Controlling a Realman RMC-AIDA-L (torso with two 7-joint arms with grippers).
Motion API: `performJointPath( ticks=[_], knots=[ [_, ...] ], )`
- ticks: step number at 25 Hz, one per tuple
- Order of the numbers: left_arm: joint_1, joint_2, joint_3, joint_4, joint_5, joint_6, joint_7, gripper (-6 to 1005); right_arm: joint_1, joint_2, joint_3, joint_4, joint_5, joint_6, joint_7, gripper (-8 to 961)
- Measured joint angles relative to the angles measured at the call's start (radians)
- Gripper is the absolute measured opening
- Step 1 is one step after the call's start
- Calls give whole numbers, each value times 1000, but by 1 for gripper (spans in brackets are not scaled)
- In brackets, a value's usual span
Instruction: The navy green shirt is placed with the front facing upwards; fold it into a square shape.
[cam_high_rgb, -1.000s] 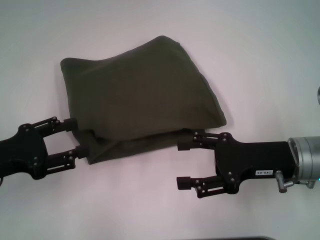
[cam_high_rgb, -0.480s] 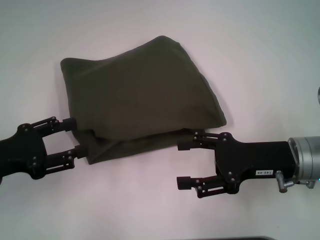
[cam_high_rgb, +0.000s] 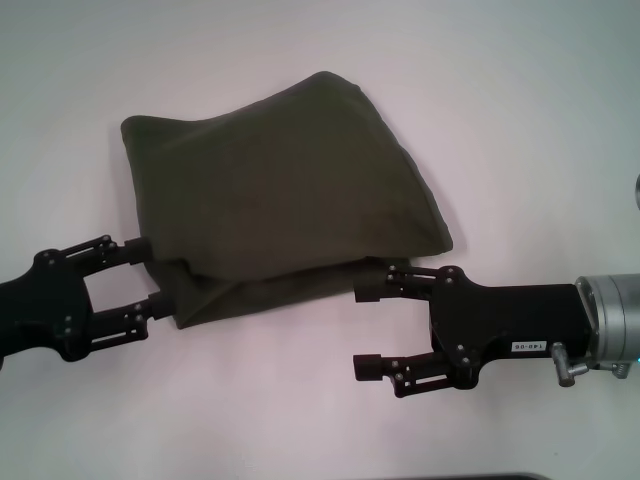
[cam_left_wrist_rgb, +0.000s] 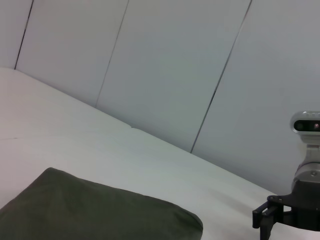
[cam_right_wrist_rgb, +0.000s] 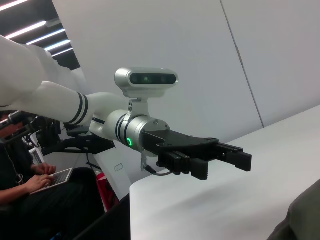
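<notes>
The navy green shirt (cam_high_rgb: 280, 195) lies folded into a thick, roughly square bundle on the white table (cam_high_rgb: 520, 120), plain olive side up. My left gripper (cam_high_rgb: 150, 275) is open at the bundle's near-left corner, its fingertips right at the cloth edge with nothing clamped. At the near-right edge my right gripper (cam_high_rgb: 363, 328) is also open: one finger is over the hem, the other is over bare table. The left wrist view holds the shirt (cam_left_wrist_rgb: 100, 215) and the right gripper (cam_left_wrist_rgb: 270, 220). From the right wrist I see the left gripper (cam_right_wrist_rgb: 222, 162) and a shirt corner (cam_right_wrist_rgb: 305, 220).
White tabletop surrounds the bundle, with pale wall panels (cam_left_wrist_rgb: 165, 75) behind it. In the right wrist view a seated person with a tablet (cam_right_wrist_rgb: 35, 182) is off the table's left side.
My left gripper has stayed at the shirt's corner. The right gripper and the shirt stay still.
</notes>
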Motion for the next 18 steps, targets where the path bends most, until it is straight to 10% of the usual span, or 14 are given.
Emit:
performJointPath(
  ticks=[18],
  knots=[
    [5, 0, -11, 0, -2, 14, 12, 778, 4, -1, 33, -7, 68, 62, 0, 915]
  ],
)
